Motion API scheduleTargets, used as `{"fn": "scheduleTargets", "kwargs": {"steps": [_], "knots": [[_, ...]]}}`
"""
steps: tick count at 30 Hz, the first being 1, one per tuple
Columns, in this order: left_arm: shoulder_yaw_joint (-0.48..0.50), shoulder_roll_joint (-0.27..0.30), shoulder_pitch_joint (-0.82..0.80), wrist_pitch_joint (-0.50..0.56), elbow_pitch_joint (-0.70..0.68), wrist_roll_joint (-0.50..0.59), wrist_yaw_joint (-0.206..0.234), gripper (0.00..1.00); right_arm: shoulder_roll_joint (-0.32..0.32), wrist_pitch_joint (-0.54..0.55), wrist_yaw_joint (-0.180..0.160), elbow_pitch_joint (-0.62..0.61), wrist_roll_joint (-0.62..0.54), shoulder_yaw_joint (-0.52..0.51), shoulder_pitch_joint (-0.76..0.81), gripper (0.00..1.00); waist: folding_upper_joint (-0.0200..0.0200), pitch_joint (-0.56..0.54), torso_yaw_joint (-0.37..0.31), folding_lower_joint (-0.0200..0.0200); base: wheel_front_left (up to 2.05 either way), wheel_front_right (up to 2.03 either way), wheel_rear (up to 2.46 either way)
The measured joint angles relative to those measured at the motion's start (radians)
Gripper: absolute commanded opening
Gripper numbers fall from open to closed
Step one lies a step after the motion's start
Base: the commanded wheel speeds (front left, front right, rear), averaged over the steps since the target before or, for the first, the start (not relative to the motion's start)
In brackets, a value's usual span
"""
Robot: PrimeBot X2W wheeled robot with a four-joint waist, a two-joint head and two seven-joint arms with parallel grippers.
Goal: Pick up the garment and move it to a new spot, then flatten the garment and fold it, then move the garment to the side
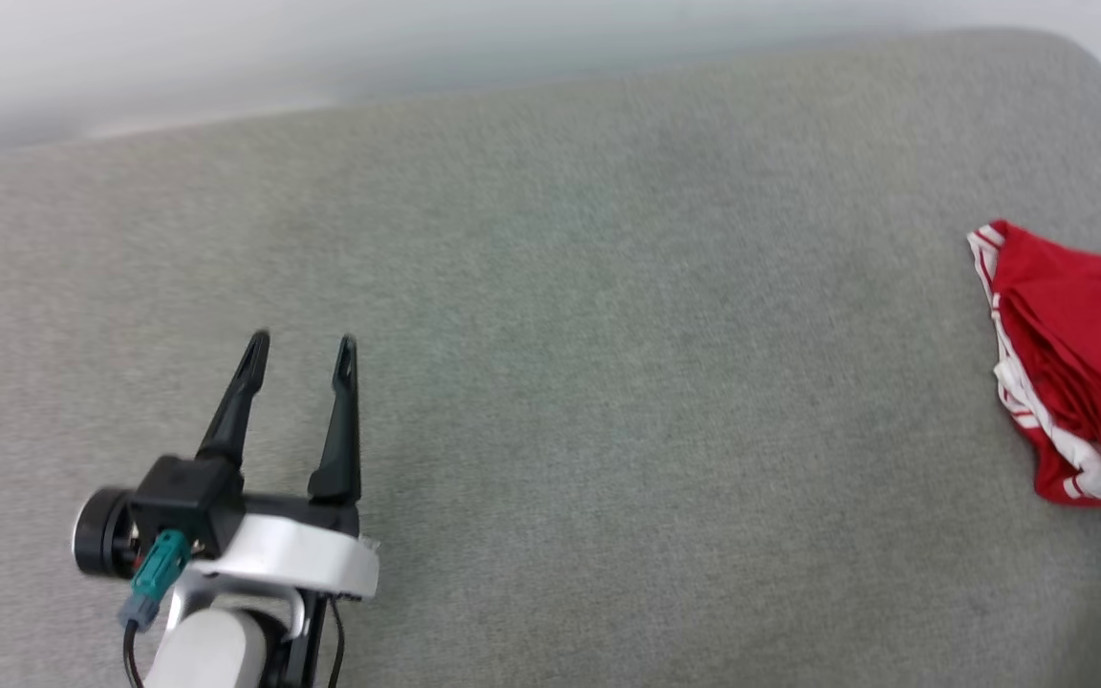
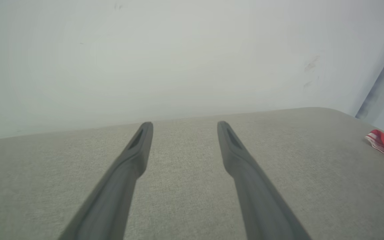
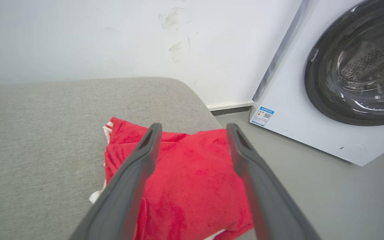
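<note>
left gripper [image 1: 303,341]: two long black fingers, slim, tapered, slotted near the tips. black base block [image 1: 185,489], black cylinder [image 1: 97,547] with pale rim on its side. teal connector [image 1: 161,564] with grey boot, thin black cable [image 1: 129,659] off it. glossy white curved wrist shell [image 1: 297,564], pale rounded forearm [image 1: 211,655]. right gripper [image 3: 194,126]: dark grey matte fingers up close, elongated recess at each tip.

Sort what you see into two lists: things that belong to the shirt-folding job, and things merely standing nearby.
Belongs to the job:
- red garment, bunched near the surface's edge
- grey padded surface it lies on
- left pincer, open, well apart from the garment
- right pincer, open, pointing at the garment

Merely nearby:
- washing machine
- white wall
- grey floor
</note>
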Motion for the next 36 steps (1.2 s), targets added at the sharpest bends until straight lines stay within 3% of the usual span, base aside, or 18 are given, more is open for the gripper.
{"fn": "scheduleTargets", "kwargs": {"steps": [5, 10, 21, 36], "knots": [[0.019, 0.001, 0.072, -0.003, 0.026, -0.017, 0.019, 1.0, 0.092, 0.055, 0.0, -0.195, 0.024, 0.067, 0.156, 1.0, 0.0, -0.076, 0.039, 0.0, 0.0, 0.0, 0.0], [0.032, 0.001, 0.116, -0.005, 0.05, -0.028, 0.031, 1.0, 0.13, 0.077, 0.0, -0.305, 0.056, 0.175, 0.268, 1.0, 0.0, -0.132, 0.077, -0.0001, 0.0, 0.0, 0.0], [0.047, 0.005, 0.191, -0.013, 0.12, -0.041, 0.026, 1.0, 0.159, 0.055, 0.0, -0.4, 0.125, 0.346, 0.38, 1.0, 0.0, -0.242, 0.121, -0.0002, 0.0, 0.0, 0.0], [0.046, -0.002, 0.232, -0.015, 0.146, -0.032, 0.008, 1.0, 0.17, 0.073, 0.0, -0.494, 0.133, 0.382, 0.49, 1.0, 0.0, -0.285, 0.122, 0.0, 0.0, 0.0, 0.0]]}}
